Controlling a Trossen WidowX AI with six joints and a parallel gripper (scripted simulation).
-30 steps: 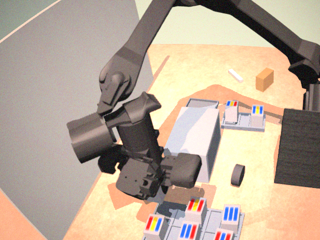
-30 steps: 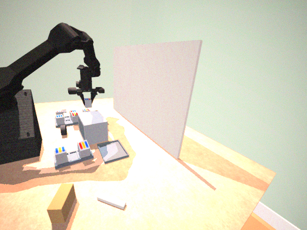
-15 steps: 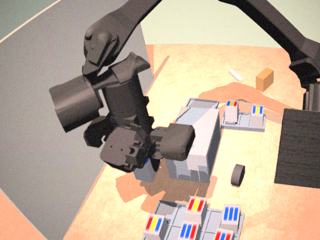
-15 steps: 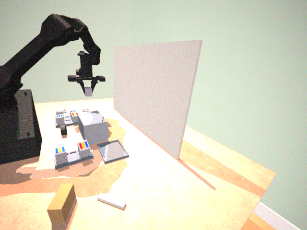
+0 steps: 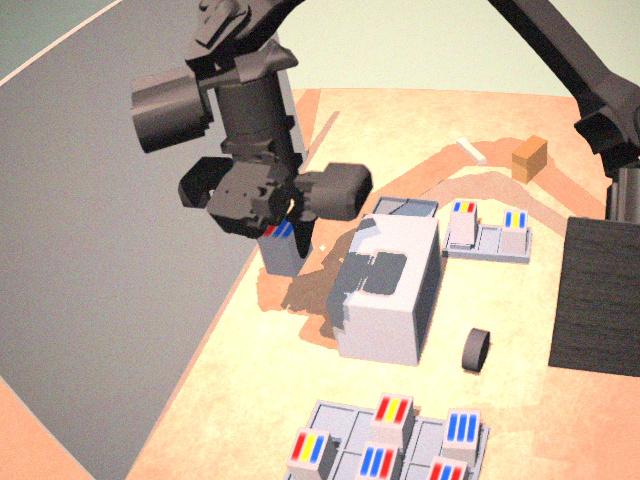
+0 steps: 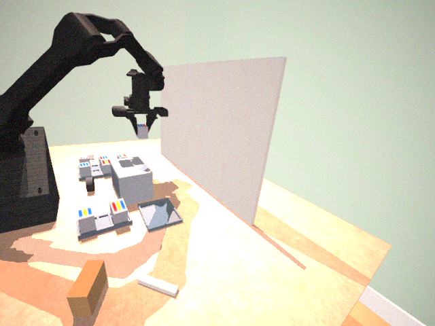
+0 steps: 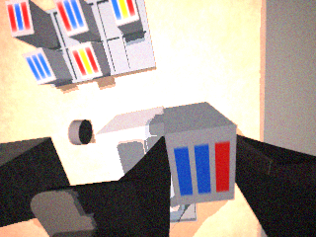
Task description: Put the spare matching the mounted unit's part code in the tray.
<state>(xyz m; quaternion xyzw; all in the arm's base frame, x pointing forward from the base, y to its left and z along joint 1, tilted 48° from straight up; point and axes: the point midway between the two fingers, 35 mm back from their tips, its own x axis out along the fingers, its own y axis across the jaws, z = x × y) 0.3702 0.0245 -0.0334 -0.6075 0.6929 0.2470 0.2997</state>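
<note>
My gripper (image 5: 281, 249) (image 6: 142, 132) (image 7: 190, 137) is shut on a grey block (image 5: 280, 258) (image 6: 142, 133) (image 7: 198, 120), whose top stripes read blue, blue, red in the wrist view. It hangs in the air between the white-grey box (image 5: 379, 335) (image 6: 136, 187) and the tall panel. The shallow tray (image 5: 424, 208) (image 6: 174, 210) lies beyond the box, with no block in it. The large rack (image 5: 330, 419) (image 7: 120, 54) holds several striped blocks and has an empty slot. The small rack (image 5: 485, 254) (image 6: 103, 229) holds two. I cannot tell which is the mounted unit; no back code is readable.
The tall grey panel (image 5: 129, 206) (image 6: 217, 133) (image 7: 291, 74) stands along one side. A dark disc (image 5: 475, 349) (image 6: 90, 184) (image 7: 80, 131) stands on edge near the box. An orange block (image 5: 529, 157) (image 6: 85, 287) and a white bar (image 5: 470, 150) (image 6: 158, 285) lie beyond the small rack.
</note>
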